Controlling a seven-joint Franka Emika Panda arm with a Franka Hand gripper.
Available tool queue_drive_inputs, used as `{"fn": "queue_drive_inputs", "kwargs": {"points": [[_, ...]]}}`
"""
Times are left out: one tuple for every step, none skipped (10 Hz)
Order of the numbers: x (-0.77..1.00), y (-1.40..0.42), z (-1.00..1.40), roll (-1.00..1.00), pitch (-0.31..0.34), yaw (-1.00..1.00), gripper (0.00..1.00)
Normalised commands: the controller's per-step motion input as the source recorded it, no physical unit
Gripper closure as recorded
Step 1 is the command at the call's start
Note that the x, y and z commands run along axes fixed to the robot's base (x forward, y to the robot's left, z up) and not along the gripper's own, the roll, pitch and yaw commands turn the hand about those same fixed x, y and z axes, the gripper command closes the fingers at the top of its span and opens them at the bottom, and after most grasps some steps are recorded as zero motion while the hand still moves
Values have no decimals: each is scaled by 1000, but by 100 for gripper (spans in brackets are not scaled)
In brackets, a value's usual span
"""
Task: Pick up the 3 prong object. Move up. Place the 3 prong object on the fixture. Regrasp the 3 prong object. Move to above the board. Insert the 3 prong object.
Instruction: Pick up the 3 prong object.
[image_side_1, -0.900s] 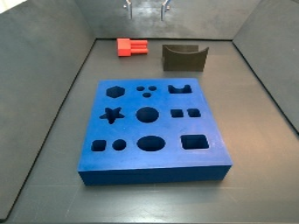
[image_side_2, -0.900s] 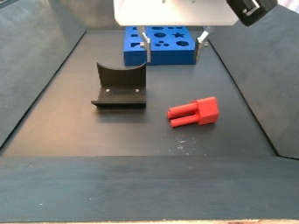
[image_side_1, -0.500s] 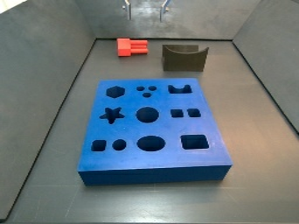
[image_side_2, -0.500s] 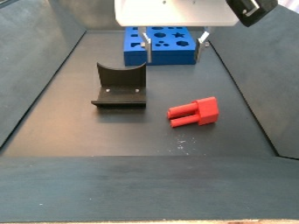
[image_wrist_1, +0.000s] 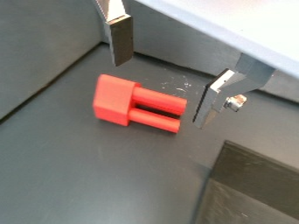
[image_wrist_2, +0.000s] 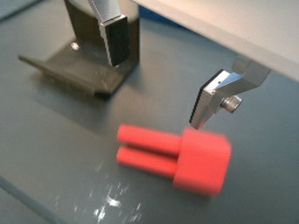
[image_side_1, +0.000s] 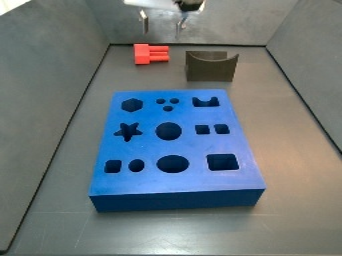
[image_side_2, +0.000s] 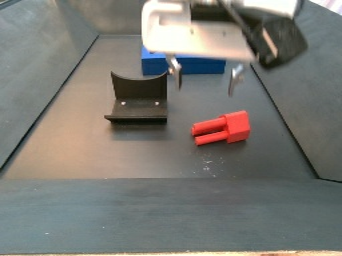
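We see the gripper (image_side_2: 203, 74) hanging above the floor with its jaws apart and empty, while the 2 prong object (image_side_2: 222, 127) lies flat below it, just beside the fixture (image_side_2: 136, 99), well apart from the board (image_side_1: 178, 147)

floor (image_side_1: 54, 150): dark grey, matte | walls (image_side_1: 60, 40): grey, sloped | faint scuffs (image_wrist_1: 181, 85), possibly scratches
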Motion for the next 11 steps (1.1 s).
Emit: {"fn": "queue_drive_inputs", "kwargs": {"points": [[-109, 320, -531, 0, 106, -671, 0], [-94, 269, -546, 0, 151, -720, 0], [-46, 163, -551, 0, 180, -826, 0], [-31, 160, -537, 0, 174, -831, 0], [0, 71, -511, 0, 149, -926, 0], [0, 9, -474, 0, 117, -977, 0], [0, 0, -477, 0, 111, -986, 0], [0, 0, -451, 0, 71, -1000, 0], [0, 34, -400, 0, 6, -951, 0], [-23, 0, -103, 0, 0, -380, 0], [0, 0, 0, 0, 0, 0, 100]]}}
